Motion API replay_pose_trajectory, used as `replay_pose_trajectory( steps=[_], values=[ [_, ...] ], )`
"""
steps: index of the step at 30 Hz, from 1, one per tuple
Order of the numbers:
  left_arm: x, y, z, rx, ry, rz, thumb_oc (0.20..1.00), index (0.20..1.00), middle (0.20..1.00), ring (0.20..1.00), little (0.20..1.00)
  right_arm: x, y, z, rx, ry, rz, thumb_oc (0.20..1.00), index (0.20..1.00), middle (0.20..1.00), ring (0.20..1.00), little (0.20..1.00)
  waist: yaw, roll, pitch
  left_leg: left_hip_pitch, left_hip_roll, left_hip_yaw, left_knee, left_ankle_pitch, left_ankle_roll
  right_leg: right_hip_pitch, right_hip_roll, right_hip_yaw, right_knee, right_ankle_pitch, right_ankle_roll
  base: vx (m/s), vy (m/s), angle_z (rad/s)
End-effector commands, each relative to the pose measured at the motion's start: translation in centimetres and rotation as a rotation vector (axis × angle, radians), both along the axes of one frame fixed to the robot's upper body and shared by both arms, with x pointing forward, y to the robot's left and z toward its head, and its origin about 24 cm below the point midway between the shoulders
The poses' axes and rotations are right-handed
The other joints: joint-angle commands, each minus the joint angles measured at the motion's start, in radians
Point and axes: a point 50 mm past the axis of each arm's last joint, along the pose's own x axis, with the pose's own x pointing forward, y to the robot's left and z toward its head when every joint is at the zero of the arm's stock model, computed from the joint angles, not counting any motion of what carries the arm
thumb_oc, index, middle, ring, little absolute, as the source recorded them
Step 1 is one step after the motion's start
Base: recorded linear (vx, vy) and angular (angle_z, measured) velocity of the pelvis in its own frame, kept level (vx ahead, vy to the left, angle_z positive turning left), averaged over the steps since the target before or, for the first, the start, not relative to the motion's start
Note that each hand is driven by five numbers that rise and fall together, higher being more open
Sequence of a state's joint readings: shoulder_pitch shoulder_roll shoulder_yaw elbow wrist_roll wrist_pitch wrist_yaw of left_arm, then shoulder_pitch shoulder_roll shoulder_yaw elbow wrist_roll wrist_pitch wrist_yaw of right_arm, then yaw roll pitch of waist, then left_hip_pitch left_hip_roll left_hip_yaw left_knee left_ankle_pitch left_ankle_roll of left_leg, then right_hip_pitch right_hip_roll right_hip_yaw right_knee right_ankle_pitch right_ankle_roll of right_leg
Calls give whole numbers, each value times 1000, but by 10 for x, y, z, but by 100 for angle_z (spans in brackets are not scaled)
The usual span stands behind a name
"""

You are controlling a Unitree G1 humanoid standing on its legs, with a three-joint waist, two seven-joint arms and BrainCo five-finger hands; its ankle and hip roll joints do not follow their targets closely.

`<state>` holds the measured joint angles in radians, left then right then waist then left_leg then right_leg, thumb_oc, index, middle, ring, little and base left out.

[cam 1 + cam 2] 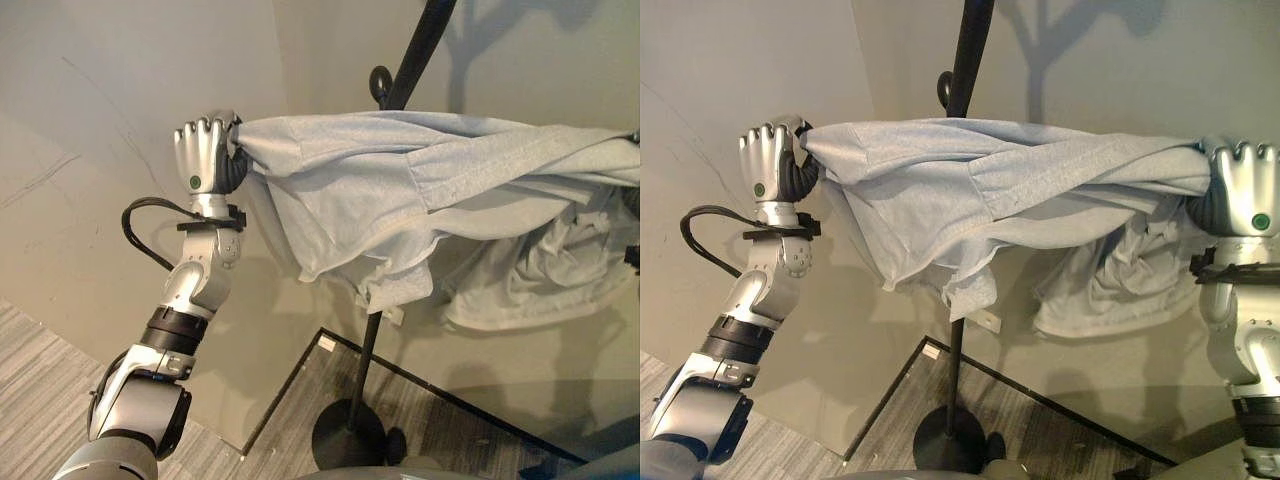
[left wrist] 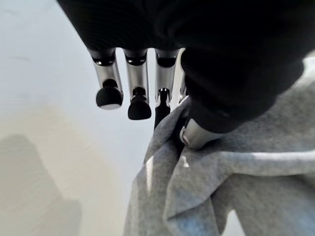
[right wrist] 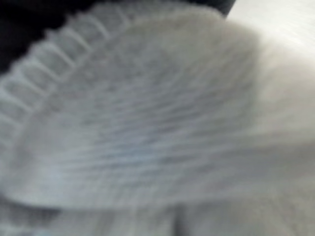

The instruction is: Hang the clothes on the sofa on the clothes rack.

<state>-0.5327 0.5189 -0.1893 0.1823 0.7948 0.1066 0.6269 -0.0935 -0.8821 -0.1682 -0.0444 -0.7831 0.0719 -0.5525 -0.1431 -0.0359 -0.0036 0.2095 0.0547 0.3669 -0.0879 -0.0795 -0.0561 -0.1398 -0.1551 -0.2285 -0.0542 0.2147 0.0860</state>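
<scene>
Garment lifted to the rack, not yet hung.

The grey garment (image 1: 1010, 200) is stretched level between both raised hands, in front of the black rack (image 1: 962, 110) pole at about the height of a curled hook (image 1: 943, 90); its lower folds sag beside the pole. The left hand (image 1: 770, 160) has its fingers curled around one bunched end, and the right hand (image 1: 1240, 185) is closed on the other end, though its wrist view is blurred cloth, so that grip is judged from the head views. The pick-up appears done; what remains is draping the cloth over a hook and letting go. Whether it already touches the rack I cannot tell.
</scene>
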Motion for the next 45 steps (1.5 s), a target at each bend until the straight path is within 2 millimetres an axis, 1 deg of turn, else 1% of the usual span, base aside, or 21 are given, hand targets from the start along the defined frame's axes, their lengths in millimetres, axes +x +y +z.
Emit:
replay_pose_trajectory(
  steps=[1,3,5,9,10,12,13,14,15,17,18,19,20,21,22,26,32,36,40,42,45],
  values=[
    [-9,21,-1,24,-12,62,200,200,200,200,200,-4,-16,-3,77,-23,-59,200,200,200,200,200,4,-4,-20,-104,-32,-25,1,73,38,173,-48,-27,116,-148,92,2,21,10],
    [-13,17,-10,15,17,36,200,200,200,200,200,-4,-13,-15,105,10,-49,200,200,200,200,200,5,-5,-19,-101,-32,-27,1,71,41,170,-51,-29,127,-150,93,-21,18,8],
    [-21,5,-50,-70,163,-43,200,200,200,200,200,-2,1,-57,252,120,6,200,200,200,200,200,7,-3,-4,-93,-38,-29,1,63,47,161,-55,-27,151,-151,95,-31,24,6],
    [-25,-24,-112,-230,424,-156,200,200,200,200,200,5,34,-106,454,261,126,200,200,200,200,200,-2,-5,6,-90,-40,-23,1,64,54,145,-57,-16,174,-150,92,-47,11,-4],
    [-25,-24,-112,-231,423,-156,200,200,200,200,200,5,34,-106,455,260,126,200,200,200,200,200,-1,-6,6,-93,-40,-22,1,69,54,142,-57,-16,172,-145,89,-46,-2,-7],
    [-34,-63,-158,-552,641,-317,200,200,200,200,200,11,71,-141,624,370,244,200,200,200,200,200,-9,-3,15,-88,-39,-15,1,70,56,134,-54,-9,186,-150,85,-50,1,-7],
    [-38,-73,-168,-657,705,-373,200,200,200,200,200,12,83,-149,678,397,282,200,200,200,200,200,-11,-3,17,-90,-38,-12,1,76,56,130,-52,-7,185,-145,82,-40,3,-3],
    [-44,-85,-181,-870,782,-430,200,200,200,200,200,14,95,-158,727,438,320,200,200,200,200,200,-14,-1,20,-86,-38,-11,1,74,56,130,-49,-4,186,-148,82,0,0,0],
    [-44,-85,-181,-870,782,-430,200,200,200,200,200,14,95,-158,727,437,320,200,200,200,200,200,-15,-1,20,-85,-38,-11,1,74,56,131,-49,-4,186,-148,82,0,0,0],
    [-56,-112,-195,-1266,866,-565,200,200,200,200,200,15,132,-175,922,522,437,200,200,200,200,200,-18,3,22,-86,-36,-7,1,79,54,130,-44,-2,175,-142,77,-29,-13,-8],
    [-56,-112,-195,-1267,866,-565,200,200,200,200,200,15,132,-175,923,522,438,200,200,200,200,200,-18,3,22,-86,-36,-7,1,79,54,130,-44,-2,175,-142,77,-27,-33,-18],
    [-61,-123,-200,-1366,921,-615,583,583,583,583,583,15,149,-180,1058,562,518,200,200,200,200,200,-18,3,20,-89,-33,-5,1,84,49,134,-37,0,157,-138,73,-12,-37,-33],
    [-62,-122,-203,-1399,931,-609,1000,1000,1000,1000,1000,15,155,-180,1097,580,557,228,228,228,228,228,-16,2,19,-89,-31,-3,1,87,45,137,-33,-2,145,-134,73,-15,-50,-25],
    [-63,-121,-206,-1431,932,-596,1000,1000,1000,1000,1000,15,157,-179,1130,582,575,802,802,802,802,802,-14,2,17,-91,-29,-2,1,89,42,141,-30,-2,134,-131,72,-2,-47,-18],
    [-64,-119,-209,-1466,937,-578,1000,1000,1000,1000,1000,14,159,-179,1175,588,594,1000,1000,1000,1000,1000,-11,0,14,-92,-27,0,1,91,38,144,-27,-2,121,-129,71,1,-33,-5],
    [-67,-107,-218,-1547,929,-509,1000,1000,1000,1000,1000,13,152,-175,1271,574,618,1000,1000,1000,1000,1000,0,-2,1,-102,-20,8,1,102,24,157,-18,-1,68,-108,72,6,-52,0],
    [-80,-78,-234,-1533,928,-393,1000,1000,1000,1000,1000,4,131,-167,1216,559,608,1000,1000,1000,1000,1000,13,-6,-16,-109,-9,23,1,111,6,174,-1,3,8,-91,75,19,-51,1],
    [-112,-35,-263,-1549,933,-169,1000,1000,1000,1000,1000,-8,102,-157,1160,489,558,1000,1000,1000,1000,1000,16,-9,-19,-96,7,59,1,110,-3,180,16,27,-24,-94,75,26,-41,-10],
    [-133,-15,-278,-1596,924,-48,1000,1000,1000,1000,1000,-16,84,-146,1144,423,540,1000,1000,1000,1000,1000,15,-8,-15,-85,15,89,1,110,-6,171,25,47,-25,-95,76,18,-17,-44],
    [-156,0,-290,-1655,927,27,1000,1000,1000,1000,1000,-23,69,-142,1270,310,539,1000,1000,1000,1000,1000,17,-8,-12,-76,23,109,1,111,-8,167,34,52,-24,-95,75,18,-20,-22],
    [-167,6,-294,-1695,918,66,1000,1000,1000,1000,1000,-28,62,-143,1353,234,525,1000,1000,1000,1000,1000,19,-8,-8,-73,26,113,1,113,-10,167,38,52,-23,-96,74,3,-17,-27]
  ],
)
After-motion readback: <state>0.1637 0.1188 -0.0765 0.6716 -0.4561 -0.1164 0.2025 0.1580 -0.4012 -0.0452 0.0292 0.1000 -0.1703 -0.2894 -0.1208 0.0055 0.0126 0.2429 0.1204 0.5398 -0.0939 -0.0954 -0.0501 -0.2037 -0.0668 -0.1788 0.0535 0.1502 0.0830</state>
